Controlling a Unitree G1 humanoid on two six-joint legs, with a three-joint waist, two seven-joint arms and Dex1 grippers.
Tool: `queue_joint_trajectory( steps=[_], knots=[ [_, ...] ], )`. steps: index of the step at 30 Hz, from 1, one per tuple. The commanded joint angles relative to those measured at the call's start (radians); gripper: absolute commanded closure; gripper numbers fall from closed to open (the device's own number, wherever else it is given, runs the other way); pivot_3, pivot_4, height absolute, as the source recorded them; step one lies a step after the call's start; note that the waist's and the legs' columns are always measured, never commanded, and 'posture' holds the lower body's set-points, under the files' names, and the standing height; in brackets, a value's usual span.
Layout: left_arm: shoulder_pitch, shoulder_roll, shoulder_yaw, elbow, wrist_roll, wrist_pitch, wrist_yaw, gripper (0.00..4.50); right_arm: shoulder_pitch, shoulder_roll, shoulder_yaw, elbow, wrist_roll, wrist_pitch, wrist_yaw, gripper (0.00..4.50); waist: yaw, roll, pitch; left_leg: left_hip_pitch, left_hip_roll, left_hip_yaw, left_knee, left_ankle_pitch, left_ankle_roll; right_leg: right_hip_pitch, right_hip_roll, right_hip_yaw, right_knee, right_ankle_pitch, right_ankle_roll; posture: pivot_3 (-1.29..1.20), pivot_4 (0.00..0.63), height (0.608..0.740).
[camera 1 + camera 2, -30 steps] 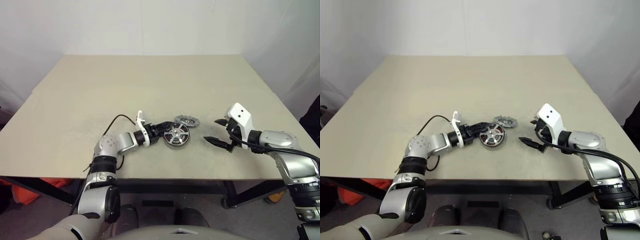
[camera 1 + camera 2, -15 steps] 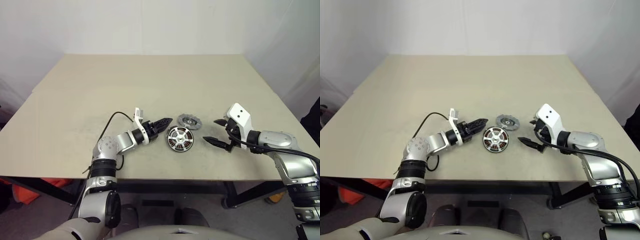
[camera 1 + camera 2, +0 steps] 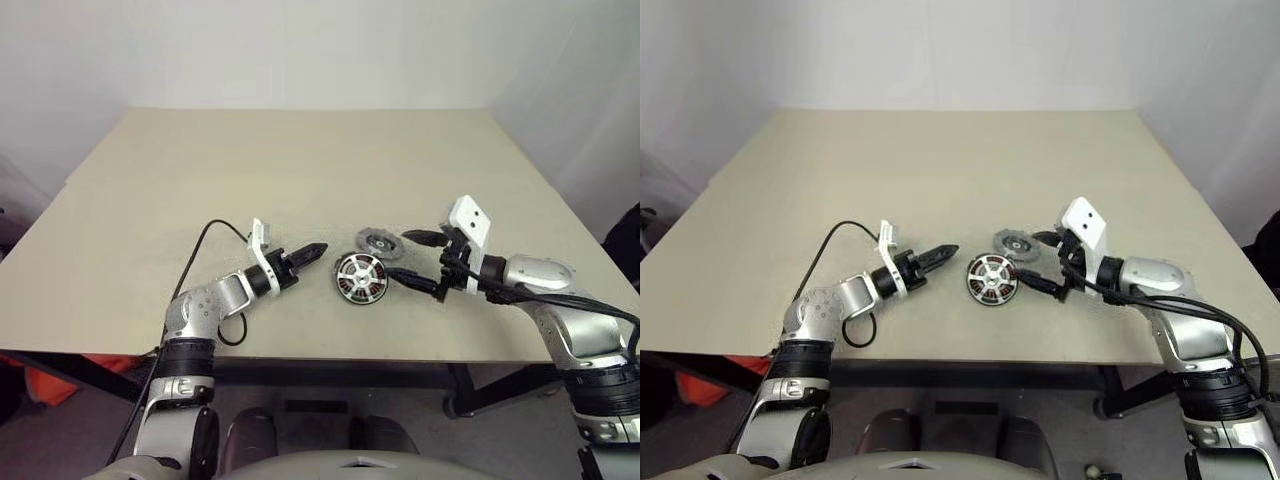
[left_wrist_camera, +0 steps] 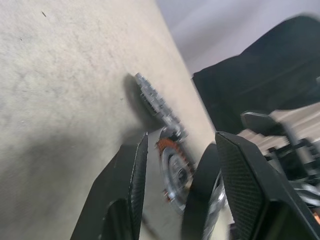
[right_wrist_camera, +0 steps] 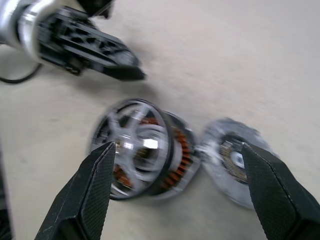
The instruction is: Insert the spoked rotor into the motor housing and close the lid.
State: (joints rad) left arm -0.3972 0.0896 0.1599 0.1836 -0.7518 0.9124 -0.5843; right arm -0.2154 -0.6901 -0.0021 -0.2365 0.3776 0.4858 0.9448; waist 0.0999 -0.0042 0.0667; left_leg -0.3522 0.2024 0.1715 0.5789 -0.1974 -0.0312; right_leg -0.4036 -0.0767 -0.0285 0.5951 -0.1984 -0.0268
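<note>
The motor housing (image 3: 360, 277) lies on the table, its copper windings showing around the shiny spoked rotor (image 5: 137, 145) that sits in its middle. Just behind it lies the lid (image 3: 377, 241), a dull grey disc, flat on the table and close to the housing's rim. My left gripper (image 3: 312, 251) points at the housing from the left, a short gap away, its fingers (image 4: 125, 195) slightly apart and empty. From the right, my right gripper (image 3: 412, 258) stands open wide just beside the housing and lid, holding nothing.
The beige table (image 3: 300, 160) stretches far behind the parts. A black cable (image 3: 200, 245) loops from my left wrist over the tabletop. The table's front edge runs close below the housing.
My left gripper has drawn back to the left, away from the housing it was at. My right gripper has moved left, up to the housing and lid. The parts have shifted a little.
</note>
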Motion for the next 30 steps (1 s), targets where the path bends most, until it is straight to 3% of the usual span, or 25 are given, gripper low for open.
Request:
queue_joint_trajectory(
  steps=[1,17,30],
  knots=[
    [0.007,0.021,-0.025,-0.050,0.032,-0.056,-0.026,2.23,-0.002,0.000,0.018,-0.051,-0.003,-0.025,0.005,0.00,-0.001,0.000,0.000,0.000,0.000,0.000,0.000,0.000,0.000,0.000,0.000,0.000,0.000,0.000,0.000,0.00,0.000,0.740],
    [0.005,0.037,-0.012,-0.001,0.056,-0.101,-0.018,2.23,-0.023,0.013,0.114,-0.028,-0.079,-0.148,0.027,0.00,-0.001,0.000,0.000,0.001,0.000,0.000,0.000,0.000,0.000,0.000,0.000,0.000,0.000,0.001,-0.001,0.00,0.000,0.740],
    [0.002,0.051,0.000,0.054,0.084,-0.140,-0.014,2.23,-0.051,0.063,0.188,0.217,-0.265,-0.555,0.033,0.00,-0.003,0.000,0.000,0.001,0.000,0.000,0.001,0.000,0.000,0.000,0.000,0.000,0.001,0.003,-0.004,0.00,0.000,0.740]
  ],
)
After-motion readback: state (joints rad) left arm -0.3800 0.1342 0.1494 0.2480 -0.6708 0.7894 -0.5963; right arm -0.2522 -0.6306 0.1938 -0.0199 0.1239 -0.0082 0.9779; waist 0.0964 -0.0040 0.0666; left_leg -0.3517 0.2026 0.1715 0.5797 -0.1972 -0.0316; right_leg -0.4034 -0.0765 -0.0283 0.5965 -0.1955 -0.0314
